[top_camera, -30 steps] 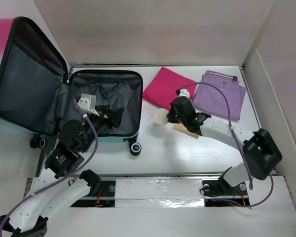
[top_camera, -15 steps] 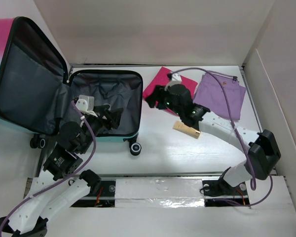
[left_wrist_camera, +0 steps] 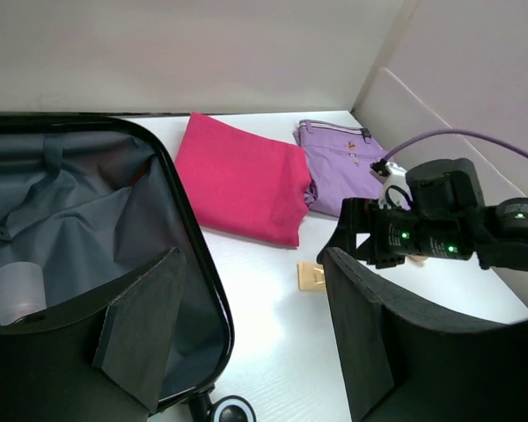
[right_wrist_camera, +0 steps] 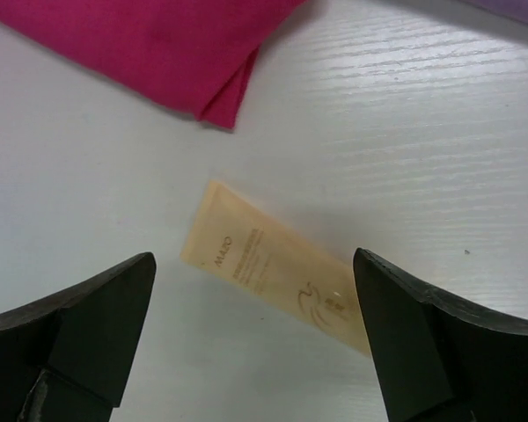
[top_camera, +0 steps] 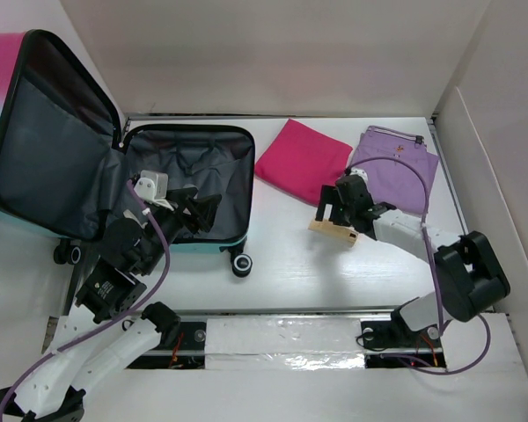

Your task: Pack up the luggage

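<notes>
The luggage (top_camera: 202, 158) lies open at the counter's far left corner. Its lid leans up against the left wall, so the grey lining faces up, ready to take things. A pale bottle (left_wrist_camera: 18, 290) sits inside, partly hidden behind my left gripper (left_wrist_camera: 251, 325), whose fingers are spread and empty above the shell's near rim. Toward the right edge, the right gripper (right_wrist_camera: 255, 330) hangs with its fingers wide apart, straddling a cream tube (right_wrist_camera: 264, 272); I judge that lines up a pick. One end of the tube runs behind a finger. A pink cloth (top_camera: 301, 158) and a purple bag (top_camera: 396, 167) lie along the far edge.
</notes>
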